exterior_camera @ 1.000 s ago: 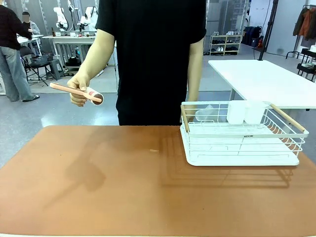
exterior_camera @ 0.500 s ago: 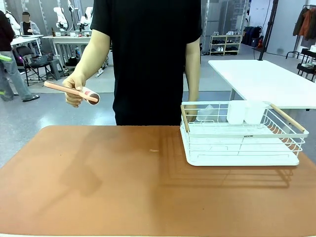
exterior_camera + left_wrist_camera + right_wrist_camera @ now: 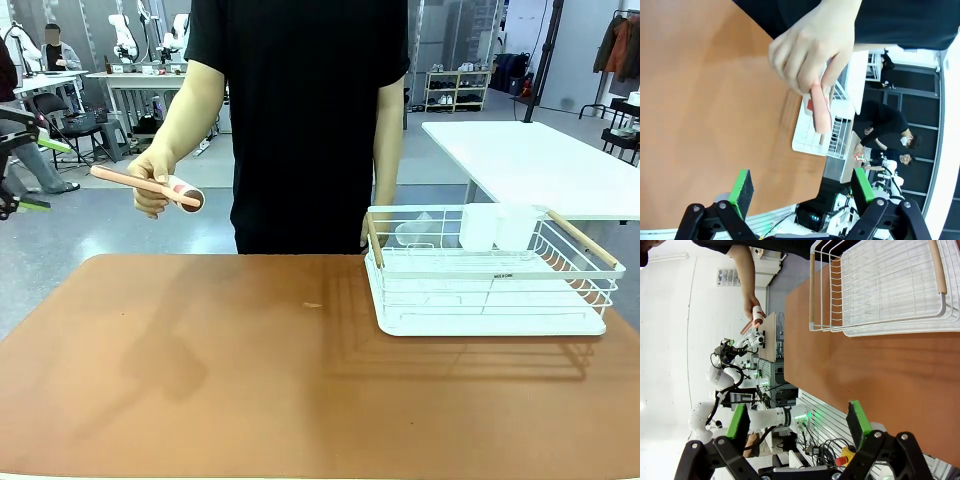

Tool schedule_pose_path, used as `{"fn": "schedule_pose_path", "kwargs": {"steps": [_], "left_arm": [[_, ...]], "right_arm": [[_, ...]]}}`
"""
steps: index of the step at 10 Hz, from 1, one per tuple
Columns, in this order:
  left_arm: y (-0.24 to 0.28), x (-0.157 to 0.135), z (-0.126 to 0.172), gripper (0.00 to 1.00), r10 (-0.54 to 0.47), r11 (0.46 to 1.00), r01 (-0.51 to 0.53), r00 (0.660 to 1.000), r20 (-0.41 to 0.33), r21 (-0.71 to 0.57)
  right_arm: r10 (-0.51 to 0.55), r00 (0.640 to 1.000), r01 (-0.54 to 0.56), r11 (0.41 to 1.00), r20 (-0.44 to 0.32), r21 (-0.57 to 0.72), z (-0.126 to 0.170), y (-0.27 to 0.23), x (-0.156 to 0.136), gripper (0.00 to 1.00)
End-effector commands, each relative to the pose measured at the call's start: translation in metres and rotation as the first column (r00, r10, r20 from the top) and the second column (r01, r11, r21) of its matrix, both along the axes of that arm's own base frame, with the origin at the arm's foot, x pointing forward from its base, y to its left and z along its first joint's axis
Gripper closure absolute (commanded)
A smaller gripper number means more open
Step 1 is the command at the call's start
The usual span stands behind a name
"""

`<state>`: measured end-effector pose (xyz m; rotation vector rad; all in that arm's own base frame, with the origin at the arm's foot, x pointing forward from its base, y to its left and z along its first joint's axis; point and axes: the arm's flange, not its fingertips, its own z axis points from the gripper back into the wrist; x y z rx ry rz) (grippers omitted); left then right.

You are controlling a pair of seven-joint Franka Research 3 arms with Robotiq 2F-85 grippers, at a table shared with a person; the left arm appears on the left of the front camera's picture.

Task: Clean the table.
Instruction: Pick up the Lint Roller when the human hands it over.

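Table [image 3: 700, 100] ahead of left gripper [image 3: 801, 172] and right gripper [image 3: 797, 406], both spread wide, untouched

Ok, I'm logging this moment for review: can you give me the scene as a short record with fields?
table: reddish-brown top, small scrap near the middle
rack: white wire, on the table's right part
roller: pink handle, held in the person's hand, off the table
left end effector: open, empty, facing that hand
right end effector: open, empty, above the table
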<state>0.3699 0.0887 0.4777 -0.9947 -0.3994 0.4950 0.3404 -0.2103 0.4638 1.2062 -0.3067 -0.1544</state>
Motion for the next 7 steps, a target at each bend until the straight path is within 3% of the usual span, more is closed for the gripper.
{"fn": "schedule_pose_path", "kwargs": {"steps": [1,7], "left_arm": [[-0.017,0.011,-0.009,0.0,0.047,0.999,-0.048,0.997,0.054,0.004],[-0.046,0.045,-0.015,0.0,0.078,0.997,-0.079,0.994,0.071,0.007]], "right_arm": [[0.006,1.0,-0.006,1.0,0.023,0.004,0.002,0.001,-0.003,0.0],[0.006,1.0,-0.006,1.0,0.023,0.004,0.002,0.001,-0.003,0.0]]}}
